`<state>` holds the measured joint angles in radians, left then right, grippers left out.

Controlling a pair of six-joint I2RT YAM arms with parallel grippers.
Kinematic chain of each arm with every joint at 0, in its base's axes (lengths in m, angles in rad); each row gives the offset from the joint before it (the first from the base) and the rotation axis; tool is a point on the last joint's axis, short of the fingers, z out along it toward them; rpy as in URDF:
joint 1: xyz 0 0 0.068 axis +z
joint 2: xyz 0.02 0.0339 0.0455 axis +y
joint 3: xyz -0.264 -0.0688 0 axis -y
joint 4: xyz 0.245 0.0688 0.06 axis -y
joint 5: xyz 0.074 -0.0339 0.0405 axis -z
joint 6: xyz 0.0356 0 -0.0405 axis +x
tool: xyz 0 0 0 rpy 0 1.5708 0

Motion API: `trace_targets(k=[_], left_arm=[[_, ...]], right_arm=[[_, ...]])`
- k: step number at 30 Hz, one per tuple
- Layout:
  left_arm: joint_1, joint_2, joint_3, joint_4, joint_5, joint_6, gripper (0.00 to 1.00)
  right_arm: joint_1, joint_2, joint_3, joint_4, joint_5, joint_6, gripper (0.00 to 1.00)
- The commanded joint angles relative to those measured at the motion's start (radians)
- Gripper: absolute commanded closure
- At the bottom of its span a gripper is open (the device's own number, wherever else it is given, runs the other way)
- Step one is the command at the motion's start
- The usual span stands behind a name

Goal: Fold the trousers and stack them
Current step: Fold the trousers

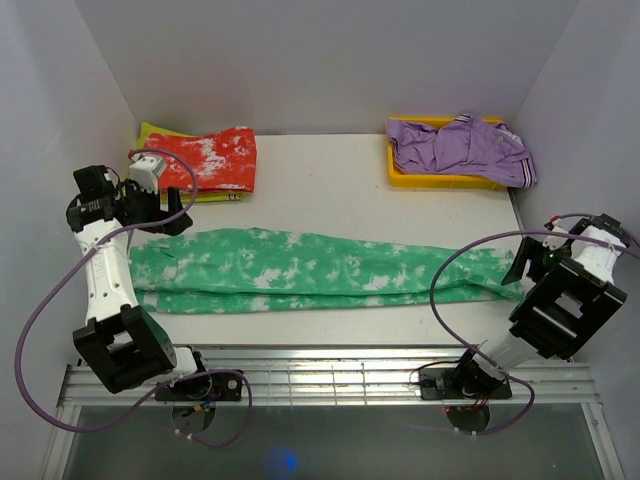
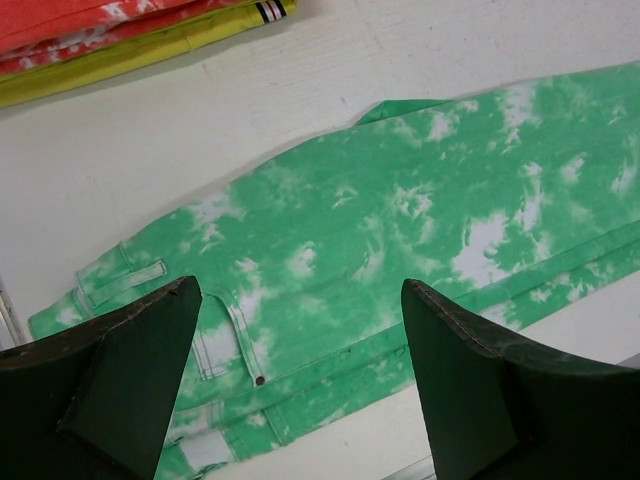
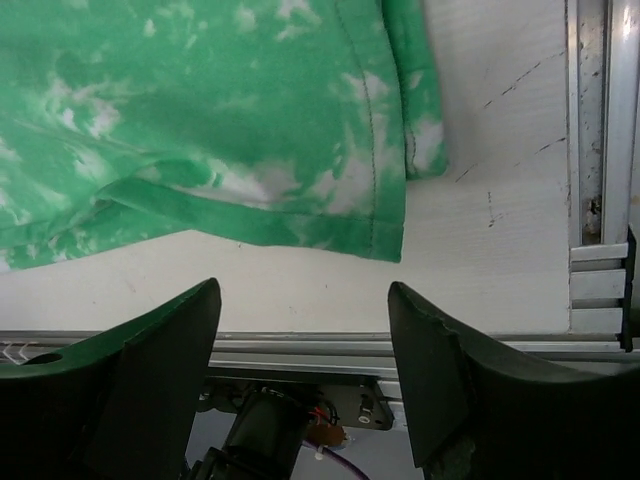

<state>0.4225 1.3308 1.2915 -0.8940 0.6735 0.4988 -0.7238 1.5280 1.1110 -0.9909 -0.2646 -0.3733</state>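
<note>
Top external view: the trousers (image 1: 320, 272) lie flat, stretched lengthwise across the worktop (image 1: 330, 170) between your two tools. Your left tool (image 2: 300, 288) hangs spread wide and empty, with the waistband end directly beneath it. Your right tool (image 3: 302, 290) is also spread and empty, the leg hems just ahead of its fingertips.

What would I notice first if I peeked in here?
The trousers, bright green with white blotches, lie stretched across the middle of the table. Behind them sit a folded red-and-white garment at far left and a purple garment in a yellow tray at far right. The left claw and right claw stand open, one near each end of the trousers.
</note>
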Motion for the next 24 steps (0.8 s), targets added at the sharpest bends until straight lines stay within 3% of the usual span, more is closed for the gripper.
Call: trace_targets(k=[1, 6, 14, 24], left_arm=[[-0.001, 0.030, 0.019, -0.019, 0.031, 0.001, 0.07], [-0.001, 0.103, 0.058, -0.019, 0.017, -0.072, 0.08], [-0.001, 0.116, 0.078, -0.003, 0.024, -0.062, 0.07], [-0.001, 0.116, 0.085, 0.003, 0.001, -0.009, 0.07]], right_arm=[[-0.003, 0.092, 0.116, -0.092, -0.021, 0.045, 0.27], [-0.009, 0.174, 0.133, -0.101, -0.004, 0.054, 0.27], [-0.012, 0.212, 0.118, -0.080, 0.027, 0.082, 0.23], [-0.011, 0.241, 0.081, -0.060, -0.004, 0.056, 0.24]])
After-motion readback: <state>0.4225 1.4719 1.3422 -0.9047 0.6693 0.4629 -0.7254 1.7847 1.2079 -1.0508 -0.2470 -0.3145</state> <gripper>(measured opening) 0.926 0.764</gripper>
